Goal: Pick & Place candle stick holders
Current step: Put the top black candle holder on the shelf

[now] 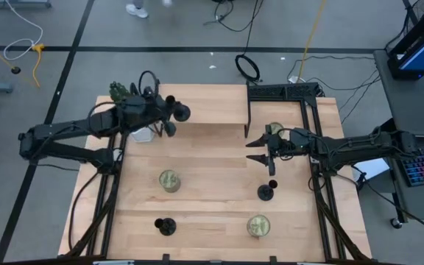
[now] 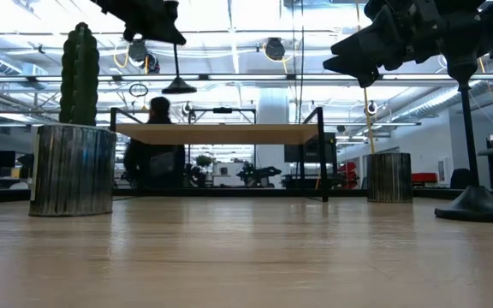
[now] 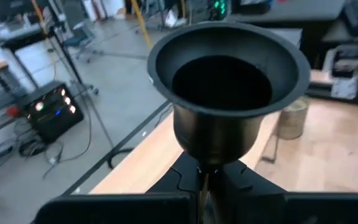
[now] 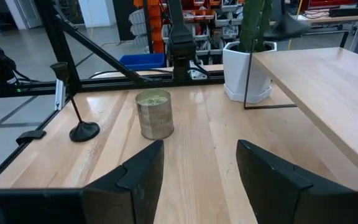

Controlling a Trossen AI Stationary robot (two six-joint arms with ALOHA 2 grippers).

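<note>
Your left pincer (image 1: pixel 169 118) grips a slim black metal candle stick holder (image 1: pixel 178 110) by its stem, upright above the bench (image 1: pixel 212 213), cup up. Your right pincer (image 1: pixel 260 151) is half open, empty.

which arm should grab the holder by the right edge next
Right. Its open gripper hovers just beyond that candle stick holder, while the left gripper is shut on another holder near the shelf.

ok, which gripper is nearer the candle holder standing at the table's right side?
Right. The right gripper hangs open beside that candle holder; the left gripper, across the table by the shelf, is clamping another holder.
</note>
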